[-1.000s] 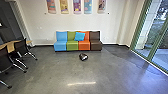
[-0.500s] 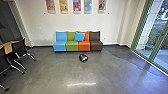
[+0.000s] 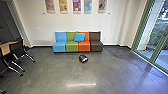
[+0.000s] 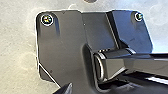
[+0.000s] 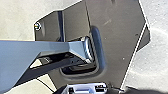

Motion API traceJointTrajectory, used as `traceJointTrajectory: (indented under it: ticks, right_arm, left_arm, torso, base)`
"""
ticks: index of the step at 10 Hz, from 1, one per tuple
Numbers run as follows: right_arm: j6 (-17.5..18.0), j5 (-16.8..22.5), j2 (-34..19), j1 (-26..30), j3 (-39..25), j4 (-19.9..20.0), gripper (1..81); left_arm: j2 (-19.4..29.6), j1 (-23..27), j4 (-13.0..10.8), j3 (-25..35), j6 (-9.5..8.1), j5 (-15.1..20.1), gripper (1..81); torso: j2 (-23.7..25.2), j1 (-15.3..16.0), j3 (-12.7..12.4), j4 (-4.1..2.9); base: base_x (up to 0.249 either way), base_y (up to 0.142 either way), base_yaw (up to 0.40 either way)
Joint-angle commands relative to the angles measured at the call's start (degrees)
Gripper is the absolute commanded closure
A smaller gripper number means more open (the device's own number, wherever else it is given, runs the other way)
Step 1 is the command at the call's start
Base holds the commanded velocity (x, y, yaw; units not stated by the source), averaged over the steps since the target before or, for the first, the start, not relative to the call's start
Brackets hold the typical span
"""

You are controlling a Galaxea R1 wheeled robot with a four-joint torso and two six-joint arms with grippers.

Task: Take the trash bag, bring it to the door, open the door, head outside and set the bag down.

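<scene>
The trash bag (image 3: 83,58), a dark, rounded bundle with a pale patch, sits on the floor (image 3: 57,72), about midway between the floor's left and right edges and nearer its far edge than its near one. It lies just in front of a row of joined seats (image 3: 77,47), in line with the orange one and apart from it. The seats run light blue, green, orange and brown from left to right, near the floor's far edge, and a bright blue cushion (image 3: 79,37) leans tilted against the green and orange backs. Above them, five colourful hangings (image 3: 76,6) line the white wall (image 3: 37,28). By the floor's left edge, dark chairs (image 3: 17,50) with shiny legs stand around a light wooden surface (image 3: 5,49). Along the floor's right edge run tall glass panels (image 3: 146,46) in green frames, with paving and greenery beyond. I cannot tell whether the left pincer is released or clenched, and I cannot tell for the right pincer either. The bag rests on the floor, well apart from the glass panels.
</scene>
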State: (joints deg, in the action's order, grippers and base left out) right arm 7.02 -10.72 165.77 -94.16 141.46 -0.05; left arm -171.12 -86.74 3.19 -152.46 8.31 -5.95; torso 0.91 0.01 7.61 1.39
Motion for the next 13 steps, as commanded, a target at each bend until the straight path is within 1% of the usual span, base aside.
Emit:
traceJointTrajectory:
  ticks: [1, 13]
  right_arm:
    - [-0.52, 3.16, -0.06, 1.03, -0.41, -0.21, 1.0]
    - [-0.61, 3.24, 0.55, 1.29, -0.41, -0.3, 1.0]
  left_arm:
    - [-0.02, 1.7, -0.21, 0.05, 0.21, 3.22, 1.0]
    - [-0.1, 2.05, -0.12, 0.05, 0.21, 3.22, 1.0]
  torso:
    - [0.0, 0.0, 0.0, 0.0]
    - [0.0, 0.05, 0.0, 0.0]
  base:
    - [0.139, 0.0, 0.0]
    - [0.143, 0.0, 0.0]
